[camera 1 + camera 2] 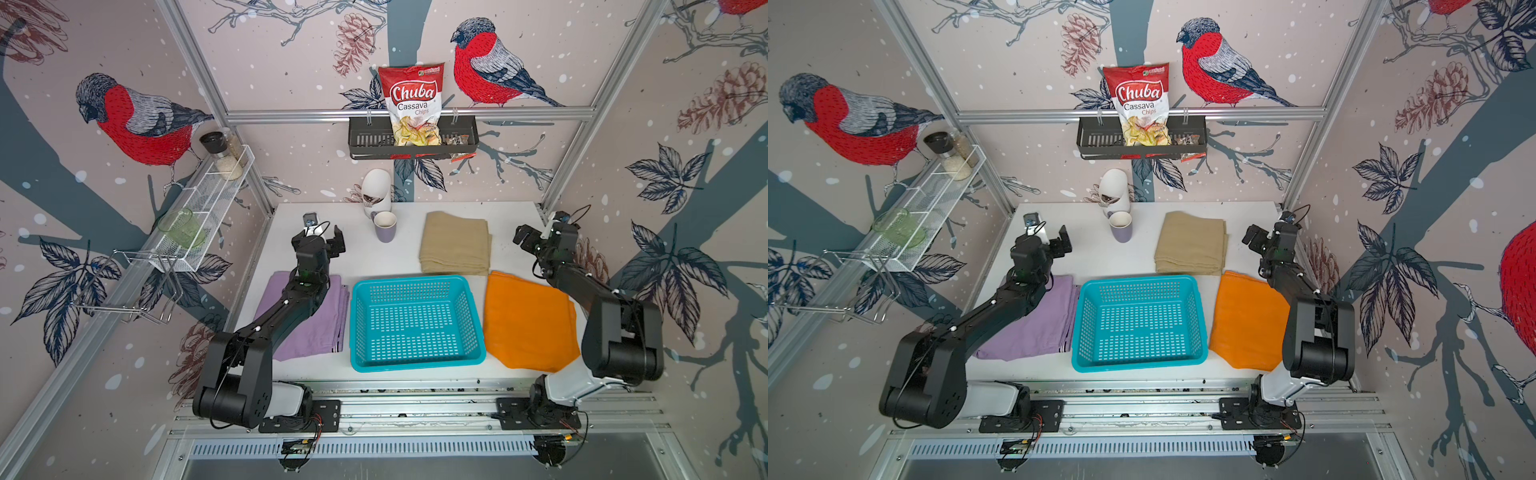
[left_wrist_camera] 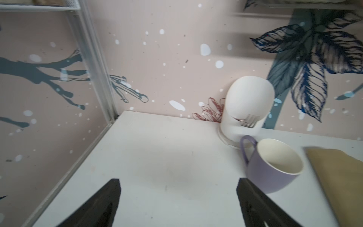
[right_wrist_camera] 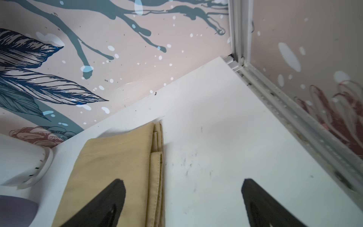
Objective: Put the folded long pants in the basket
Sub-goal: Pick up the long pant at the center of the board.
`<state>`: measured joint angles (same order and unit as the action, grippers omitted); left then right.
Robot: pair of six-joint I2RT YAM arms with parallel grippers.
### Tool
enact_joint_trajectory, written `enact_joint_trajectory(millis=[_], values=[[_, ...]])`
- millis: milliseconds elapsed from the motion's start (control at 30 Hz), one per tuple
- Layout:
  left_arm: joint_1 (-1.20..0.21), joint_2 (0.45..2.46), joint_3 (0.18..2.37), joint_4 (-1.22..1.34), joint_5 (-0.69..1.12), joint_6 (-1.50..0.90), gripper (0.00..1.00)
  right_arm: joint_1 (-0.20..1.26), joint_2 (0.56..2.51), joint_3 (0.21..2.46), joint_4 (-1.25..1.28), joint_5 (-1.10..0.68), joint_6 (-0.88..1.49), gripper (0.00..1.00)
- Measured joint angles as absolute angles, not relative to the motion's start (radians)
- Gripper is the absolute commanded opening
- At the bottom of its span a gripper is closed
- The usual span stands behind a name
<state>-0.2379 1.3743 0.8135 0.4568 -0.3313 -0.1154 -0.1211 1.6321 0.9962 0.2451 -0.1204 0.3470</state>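
The turquoise basket (image 1: 409,280) (image 1: 1138,280) stands empty at the front middle of the white table. Lilac folded pants (image 1: 322,332) (image 1: 1040,334) lie left of it, partly under my left arm. Orange folded pants (image 1: 528,320) (image 1: 1246,320) lie to its right. Tan folded pants (image 1: 455,243) (image 1: 1190,243) (image 2: 337,176) (image 3: 117,167) lie behind it. My left gripper (image 1: 328,243) (image 1: 1054,245) (image 2: 178,182) hovers open and empty above the back left of the table. Beside the tan pants' right edge, my right gripper (image 1: 525,237) (image 1: 1254,237) (image 3: 182,182) is open and holds nothing.
A lilac mug (image 1: 385,226) (image 2: 275,167) and a white holder with a fork (image 1: 376,193) (image 2: 247,106) stand at the back middle, close to my left gripper. A black wall rack (image 1: 365,143) holds a chips bag. A white wire shelf (image 1: 208,199) hangs on the left wall.
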Motion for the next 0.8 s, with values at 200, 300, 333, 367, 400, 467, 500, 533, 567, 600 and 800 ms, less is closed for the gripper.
enact_joint_trajectory(millis=[200, 300, 333, 367, 400, 467, 500, 533, 567, 600, 800], values=[[-0.314, 1.472, 1.073, 0.212, -0.278, -0.287, 0.96, -0.088, 1.826, 1.199, 0.062, -0.262, 0.37, 0.86], [-0.348, 1.557, 1.179, 0.114, -0.184, -0.367, 0.96, -0.066, 1.894, 1.245, -0.005, -0.318, 0.389, 0.86], [-0.361, 1.585, 1.208, 0.085, -0.155, -0.389, 0.96, -0.058, 1.912, 1.256, -0.024, -0.331, 0.394, 0.86], [-0.374, 1.607, 1.232, 0.059, -0.129, -0.406, 0.96, -0.052, 1.924, 1.265, -0.036, -0.341, 0.395, 0.87], [-0.39, 1.633, 1.256, 0.033, -0.099, -0.423, 0.96, -0.043, 1.937, 1.273, -0.041, -0.35, 0.396, 0.88], [-0.416, 1.662, 1.286, -0.006, -0.056, -0.447, 0.96, -0.025, 1.961, 1.289, -0.053, -0.364, 0.404, 0.88], [-0.43, 1.673, 1.295, -0.024, -0.038, -0.458, 0.95, -0.018, 1.975, 1.298, -0.06, -0.371, 0.419, 0.88], [-0.44, 1.676, 1.298, -0.039, -0.025, -0.472, 0.95, -0.012, 1.991, 1.305, -0.065, -0.381, 0.421, 0.87], [-0.446, 1.676, 1.295, -0.051, -0.022, -0.475, 0.95, -0.01, 2.004, 1.309, -0.068, -0.39, 0.424, 0.86], [-0.45, 1.668, 1.282, -0.052, -0.022, -0.484, 0.95, -0.01, 2.018, 1.312, -0.069, -0.393, 0.43, 0.85], [-0.453, 1.597, 1.209, -0.069, -0.022, -0.509, 0.95, 0.002, 2.071, 1.315, -0.045, -0.41, 0.474, 0.78]])
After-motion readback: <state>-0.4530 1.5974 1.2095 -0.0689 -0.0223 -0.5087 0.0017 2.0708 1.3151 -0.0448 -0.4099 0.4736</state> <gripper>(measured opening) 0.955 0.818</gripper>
